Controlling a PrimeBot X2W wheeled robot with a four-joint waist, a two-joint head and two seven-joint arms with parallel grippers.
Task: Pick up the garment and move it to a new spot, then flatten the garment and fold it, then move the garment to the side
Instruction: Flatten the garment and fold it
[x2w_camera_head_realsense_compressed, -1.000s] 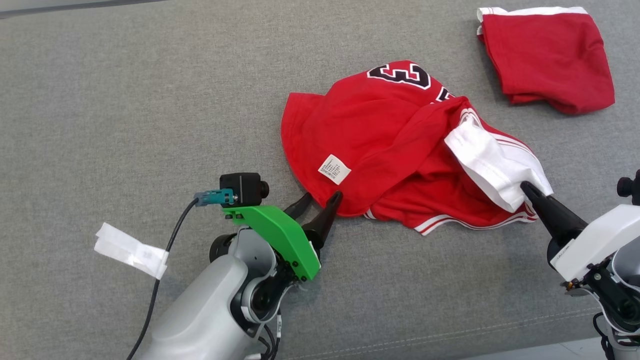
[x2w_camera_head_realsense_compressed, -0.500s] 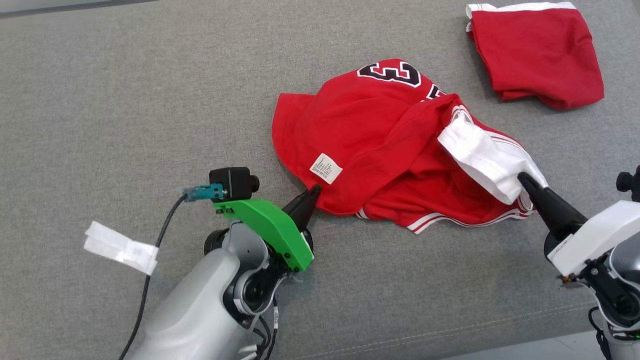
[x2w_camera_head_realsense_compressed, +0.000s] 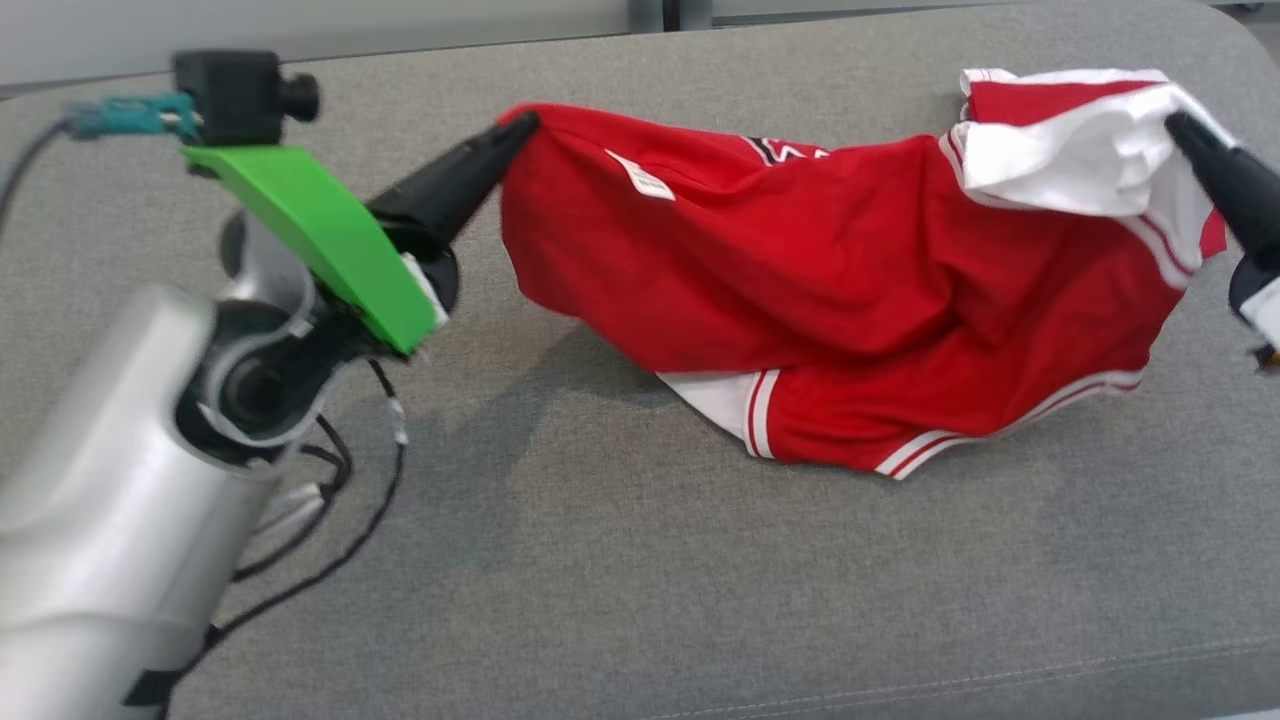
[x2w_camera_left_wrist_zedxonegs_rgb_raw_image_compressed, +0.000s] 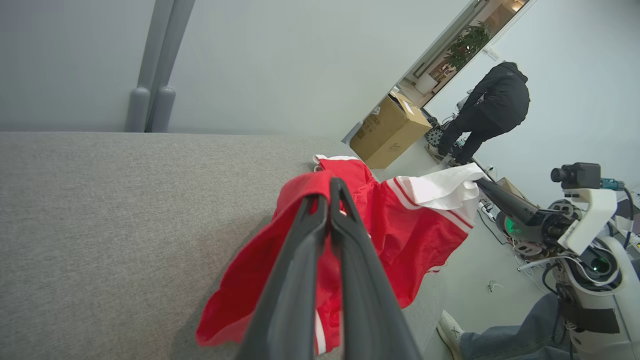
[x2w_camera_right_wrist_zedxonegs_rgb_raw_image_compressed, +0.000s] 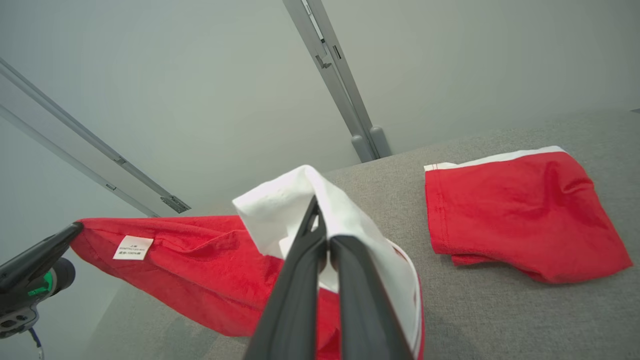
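While both hands grip it, the red garment (x2w_camera_head_realsense_compressed: 850, 290) hangs stretched between them above the grey fabric-covered table (x2w_camera_head_realsense_compressed: 600, 560), sagging in the middle like a hammock. The left hand (x2w_camera_head_realsense_compressed: 525, 122) is clenched on a red edge at the garment's left end, its two dark fingers pressed together with cloth pinched at the tips; the left wrist view shows those fingers (x2w_camera_left_wrist_zedxonegs_rgb_raw_image_compressed: 300, 260) closed side by side with red fabric draped over and below them. The right hand (x2w_camera_head_realsense_compressed: 1178, 122) is clamped on a bunched white panel (x2w_camera_head_realsense_compressed: 1070, 150) at the garment's right end, and in the right wrist view its fingertips meet inside that white fold (x2w_camera_right_wrist_zedxonegs_rgb_raw_image_compressed: 314, 202). A small white label (x2w_camera_head_realsense_compressed: 640, 175) lies just beside the left hand's grip. The lower hem, trimmed with white and red stripes (x2w_camera_head_realsense_compressed: 760, 410), droops toward the table and casts a shadow on it; whether the hem touches the surface cannot be told. A second red garment (x2w_camera_right_wrist_zedxonegs_rgb_raw_image_compressed: 520, 215), folded and edged in white, lies flat on the table beyond the right hand, apart from the held one. Past the table's far end, in the left wrist view, a person in dark clothes (x2w_camera_left_wrist_zedxonegs_rgb_raw_image_compressed: 492, 107) bends over near a cardboard box (x2w_camera_left_wrist_zedxonegs_rgb_raw_image_compressed: 387, 132).
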